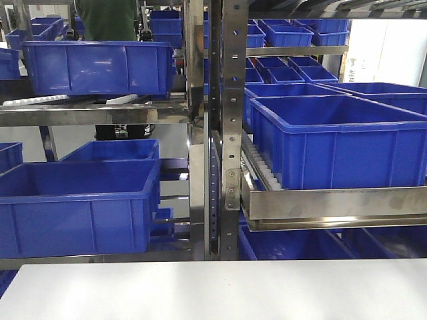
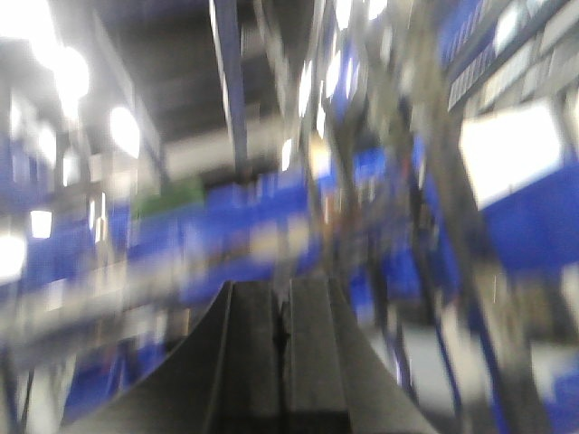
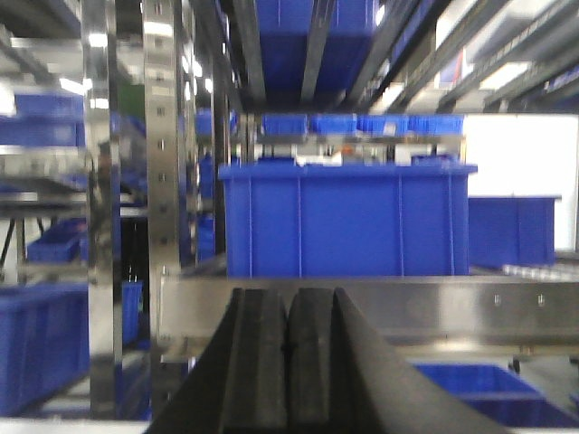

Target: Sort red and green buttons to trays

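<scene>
Front view: glossy blue plastic crates (image 1: 333, 143), deep and straight-walled, sit on a perforated steel rack (image 1: 230, 133) beyond the near, matte white table (image 1: 220, 290); no view catches the buttons or trays, so their place and heading can't be called. Left wrist view, all smeared: the left gripper (image 2: 282, 339) has its two dark fingers pressed flat together, nothing between them. Right wrist view, sharper: the right gripper (image 3: 288, 348) is likewise sealed, smooth black pads meeting, facing a blue crate (image 3: 344, 221) behind a brushed steel rail (image 3: 407, 303).
</scene>
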Available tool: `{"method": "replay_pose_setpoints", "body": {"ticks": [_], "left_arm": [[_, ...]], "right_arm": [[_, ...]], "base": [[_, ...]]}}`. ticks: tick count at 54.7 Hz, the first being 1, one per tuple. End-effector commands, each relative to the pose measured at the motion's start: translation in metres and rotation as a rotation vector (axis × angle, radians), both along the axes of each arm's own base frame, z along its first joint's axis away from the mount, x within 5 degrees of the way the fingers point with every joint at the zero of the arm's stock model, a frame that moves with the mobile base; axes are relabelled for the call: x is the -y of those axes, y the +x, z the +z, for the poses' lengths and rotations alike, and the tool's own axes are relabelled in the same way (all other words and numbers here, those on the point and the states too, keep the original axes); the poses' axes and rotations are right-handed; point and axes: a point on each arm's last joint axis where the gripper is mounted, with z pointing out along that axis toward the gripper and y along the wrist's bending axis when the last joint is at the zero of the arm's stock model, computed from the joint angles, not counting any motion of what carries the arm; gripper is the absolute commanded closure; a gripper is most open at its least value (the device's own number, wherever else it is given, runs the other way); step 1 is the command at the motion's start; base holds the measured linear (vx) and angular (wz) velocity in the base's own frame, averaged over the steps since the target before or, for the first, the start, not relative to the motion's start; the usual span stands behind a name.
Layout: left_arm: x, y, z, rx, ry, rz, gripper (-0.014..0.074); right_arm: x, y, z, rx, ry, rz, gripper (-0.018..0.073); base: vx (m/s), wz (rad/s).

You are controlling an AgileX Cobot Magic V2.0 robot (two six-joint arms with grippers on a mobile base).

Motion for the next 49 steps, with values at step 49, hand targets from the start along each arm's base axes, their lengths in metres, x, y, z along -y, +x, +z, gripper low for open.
{"method": "replay_pose_setpoints", "body": {"ticks": [49], "left_arm": [[-0.011,0.128,0.093,-0.416,-0.243,0.111,0.0579]], "right_arm": [[-0.004,0.141,0.135,-0.241,-0.040,-0.012,0.0552]], "base": [[0.00,0.00]]}}
